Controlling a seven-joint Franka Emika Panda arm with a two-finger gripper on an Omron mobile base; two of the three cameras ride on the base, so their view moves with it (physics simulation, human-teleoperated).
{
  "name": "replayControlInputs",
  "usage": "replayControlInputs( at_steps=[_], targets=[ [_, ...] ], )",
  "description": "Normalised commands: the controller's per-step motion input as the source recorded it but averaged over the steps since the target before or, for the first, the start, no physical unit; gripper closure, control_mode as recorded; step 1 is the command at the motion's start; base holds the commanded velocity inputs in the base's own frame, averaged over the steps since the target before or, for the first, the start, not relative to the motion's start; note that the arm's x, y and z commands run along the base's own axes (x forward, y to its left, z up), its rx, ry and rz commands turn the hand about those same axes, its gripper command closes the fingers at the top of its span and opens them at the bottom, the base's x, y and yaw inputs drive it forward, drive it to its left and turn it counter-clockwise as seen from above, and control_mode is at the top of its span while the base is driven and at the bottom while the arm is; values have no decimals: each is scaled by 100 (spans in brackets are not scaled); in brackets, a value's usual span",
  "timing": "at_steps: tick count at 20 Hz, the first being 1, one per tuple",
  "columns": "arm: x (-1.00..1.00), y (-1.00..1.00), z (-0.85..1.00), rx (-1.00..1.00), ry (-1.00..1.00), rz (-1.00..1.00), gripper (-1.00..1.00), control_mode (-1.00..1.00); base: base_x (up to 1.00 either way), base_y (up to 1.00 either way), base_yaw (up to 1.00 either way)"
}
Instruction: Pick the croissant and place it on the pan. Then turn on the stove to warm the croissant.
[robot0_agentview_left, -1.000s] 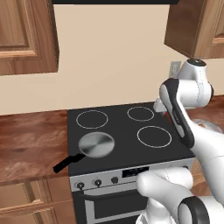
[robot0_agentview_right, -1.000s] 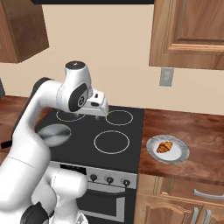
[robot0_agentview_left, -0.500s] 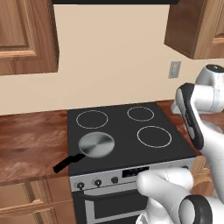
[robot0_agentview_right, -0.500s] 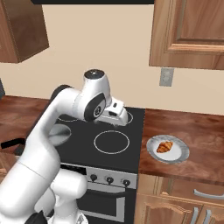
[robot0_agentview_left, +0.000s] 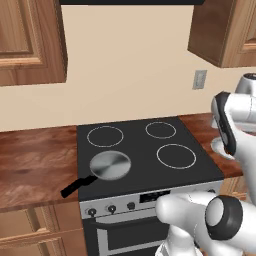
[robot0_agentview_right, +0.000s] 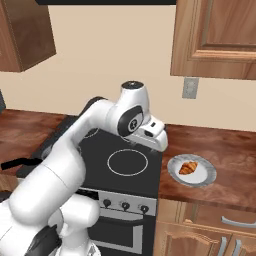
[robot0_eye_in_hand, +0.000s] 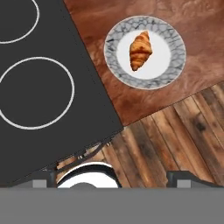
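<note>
Centrally on a round pale plate (robot0_eye_in_hand: 175, 65) lies the croissant (robot0_eye_in_hand: 140, 50), also seen from the right base view at (robot0_agentview_right: 188, 168), with the plate (robot0_agentview_right: 209, 175) resting on the brown wooden counter (robot0_agentview_right: 220, 150) just beside the right edge of the stove (robot0_agentview_right: 100, 165). Judged by appearance, the pastry is light, soft and flaky; it would likely crush or shed crust under a hard squeeze, so a gentle hold across its thick middle, fingers straddling the narrow width, seems the soundest choice, rather than at a tapered tip.

The gripper (robot0_agentview_right: 159, 140) hangs above the stove's right edge, near the plate but well apart from the croissant, and nothing is between its fingers. The two dark fingertips (robot0_eye_in_hand: 178, 177) rise at the lower edge of the hand view, set far apart, so the hand reads as released and empty. Below them the wooden floor (robot0_eye_in_hand: 175, 140) shows in front of the counter.

The pan (robot0_agentview_left: 110, 165) sits on the front left burner of the stove (robot0_agentview_left: 150, 150), its black handle pointing toward the left front corner; its disc carries nothing. Black knobs (robot0_agentview_right: 125, 205) line the steel front. The pick-up appears not yet begun, and both the placing and the knob turn remain.
</note>
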Motion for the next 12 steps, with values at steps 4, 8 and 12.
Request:
replayControlInputs(
  at_steps=[4,8,12],
  targets=[
    [4,-72,-10,6,22,-20,-100,-100,0,0,0],
    [3,-72,-13,7,26,-19,-100,-100,0,0,0],
    [6,-61,-21,2,22,-18,-100,-100,0,0,0]
  ],
)
